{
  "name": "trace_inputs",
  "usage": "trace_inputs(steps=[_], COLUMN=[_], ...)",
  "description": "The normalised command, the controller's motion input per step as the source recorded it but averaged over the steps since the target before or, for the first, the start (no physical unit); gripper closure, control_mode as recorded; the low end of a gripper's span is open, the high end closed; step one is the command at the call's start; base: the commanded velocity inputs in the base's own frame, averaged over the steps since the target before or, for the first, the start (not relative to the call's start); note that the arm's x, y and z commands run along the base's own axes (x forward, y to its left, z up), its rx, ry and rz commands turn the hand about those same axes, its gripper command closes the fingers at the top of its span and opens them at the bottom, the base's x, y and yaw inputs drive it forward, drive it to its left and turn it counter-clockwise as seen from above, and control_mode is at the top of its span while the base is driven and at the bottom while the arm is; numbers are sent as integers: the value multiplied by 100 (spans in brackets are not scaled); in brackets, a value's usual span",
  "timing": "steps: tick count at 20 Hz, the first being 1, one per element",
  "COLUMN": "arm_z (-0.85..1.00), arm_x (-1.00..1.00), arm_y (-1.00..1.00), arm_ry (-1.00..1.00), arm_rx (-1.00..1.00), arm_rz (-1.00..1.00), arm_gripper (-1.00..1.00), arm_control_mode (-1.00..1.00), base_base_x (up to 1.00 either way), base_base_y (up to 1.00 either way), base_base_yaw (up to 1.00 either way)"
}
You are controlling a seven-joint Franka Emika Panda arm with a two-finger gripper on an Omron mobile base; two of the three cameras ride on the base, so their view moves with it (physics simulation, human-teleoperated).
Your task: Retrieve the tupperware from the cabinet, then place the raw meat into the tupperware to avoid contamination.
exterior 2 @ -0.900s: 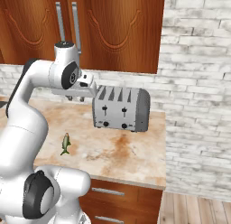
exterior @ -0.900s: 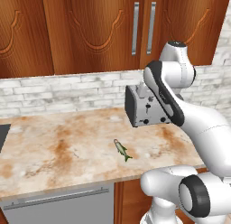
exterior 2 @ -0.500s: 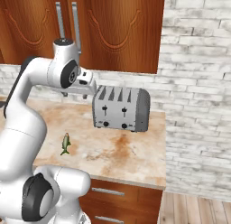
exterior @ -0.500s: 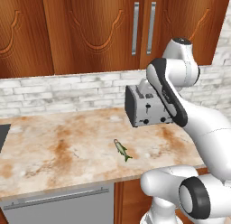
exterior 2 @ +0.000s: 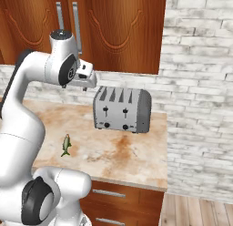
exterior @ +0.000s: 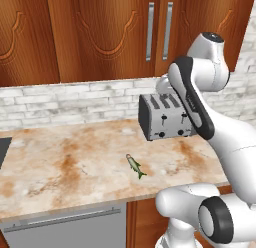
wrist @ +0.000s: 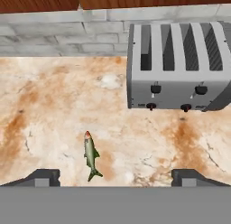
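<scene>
The raw meat (exterior: 135, 166) (exterior 2: 66, 145) (wrist: 91, 155), a tiny grey-green fish with a pinkish head, lies on the marble counter (exterior: 65, 167) in front of and left of the toaster. The cabinet (exterior: 110, 37) (exterior 2: 123, 29) above the counter has both doors closed; its silver handles (exterior: 150, 32) stand upright. The tupperware is out of view. My gripper (wrist: 118, 178) hangs high above the counter near the cabinet's lower edge, looking down at the fish. Its fingertips (wrist: 43, 177) stand far apart, open and empty.
A grey four-slot toaster (exterior: 162, 116) (exterior 2: 122, 109) (wrist: 178, 67) stands against the brick backsplash, right of the fish. A dark stove corner (exterior: 4, 147) sits at the counter's left, with a grey appliance front (exterior: 65, 229) below. The counter ends at the brick wall (exterior 2: 200, 106) on the right.
The gripper's jaws have stayed wide open. The arm's upper joint has risen slightly toward the cabinet. The fish and the toaster have not moved.
</scene>
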Motion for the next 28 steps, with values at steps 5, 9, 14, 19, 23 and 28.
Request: trace_inputs(steps=[5, 9, 14, 19, 23, 28], arm_z=[36, 34, 26, 20, 27, 21], arm_x=[0, 0, 0, 4, 4, 18], arm_y=[0, 0, 0, 0, 0, 0], arm_ry=[-15, -16, -17, -16, -16, -10], arm_rx=[0, 0, 0, 0, 0, 0], arm_rz=[0, 0, 0, 0, 0, 0], arm_gripper=[-100, -100, -100, -100, -100, -100], arm_control_mode=[-100, -100, -100, -100, -100, -100], base_base_x=[0, 0, 0, 0, 0, 0], base_base_y=[0, 0, 0, 0, 0, 0], base_base_yaw=[0, 0, 0, 0, 0, 0])
